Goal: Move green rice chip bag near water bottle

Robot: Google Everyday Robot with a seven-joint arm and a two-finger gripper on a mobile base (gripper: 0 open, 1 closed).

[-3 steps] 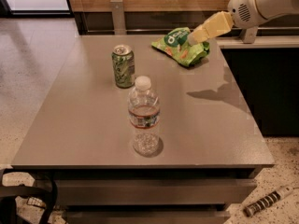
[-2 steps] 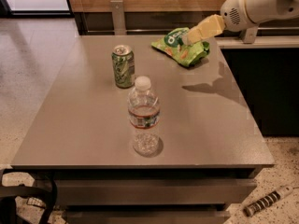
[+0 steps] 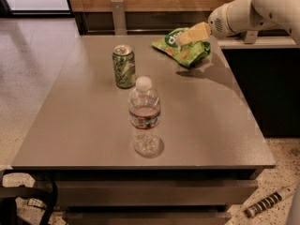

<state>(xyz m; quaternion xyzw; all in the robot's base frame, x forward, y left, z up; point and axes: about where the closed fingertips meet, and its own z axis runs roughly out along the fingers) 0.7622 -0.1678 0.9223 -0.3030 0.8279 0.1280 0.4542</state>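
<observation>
The green rice chip bag (image 3: 185,50) lies at the far right of the grey table (image 3: 84,125), glossy green with a white logo. My gripper (image 3: 191,34) reaches in from the upper right on a white arm, its yellowish fingers over the top of the bag. The water bottle (image 3: 144,117) stands upright near the table's front middle, clear with a white cap and a red-and-white label, well apart from the bag.
A green soda can (image 3: 124,66) stands upright behind and left of the bottle. A dark counter (image 3: 262,88) flanks the table's right side. A striped cylindrical object (image 3: 266,203) lies on the floor at the front right.
My arm and gripper have moved left, coming in over the chip bag. The bag, bottle and can have not moved.
</observation>
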